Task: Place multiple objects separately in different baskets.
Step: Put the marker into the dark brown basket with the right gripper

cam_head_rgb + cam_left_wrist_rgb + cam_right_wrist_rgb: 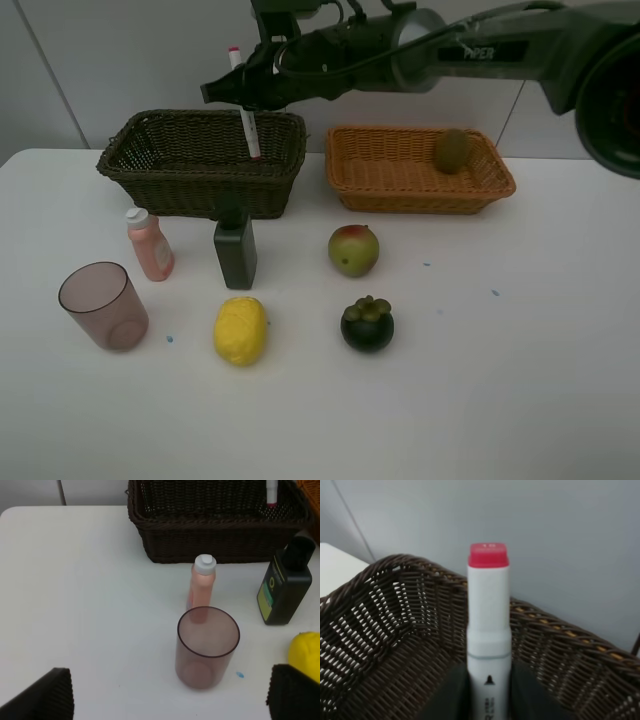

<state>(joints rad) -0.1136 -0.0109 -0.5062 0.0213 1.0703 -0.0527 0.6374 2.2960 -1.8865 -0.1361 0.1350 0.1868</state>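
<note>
While the right gripper (245,95) pinches the white red-capped marker (249,130), it hangs over the deep dark-brown wicker basket (180,190).
Its tip seems inside the rim; released near the wall, it could bounce out. Left gripper (170,700) stands wide.

The setting reads as a robotics lab or test station, not a home. A bare white desk (520,400) stands against a plain pale wall (120,60) with panel seams. A dark robot arm (480,50) lettered PIPER reaches over it from the right. Everyday items sit in tidy rows like test props: a tinted cup (103,305), pink bottle (150,247), dark green bottle (235,252), lemon (240,330), apple (353,250) and mangosteen (367,324). They stand before a dark wicker basket (200,188) and an orange wicker basket (420,198). Small blue marks (494,293) dot the desk.
</note>
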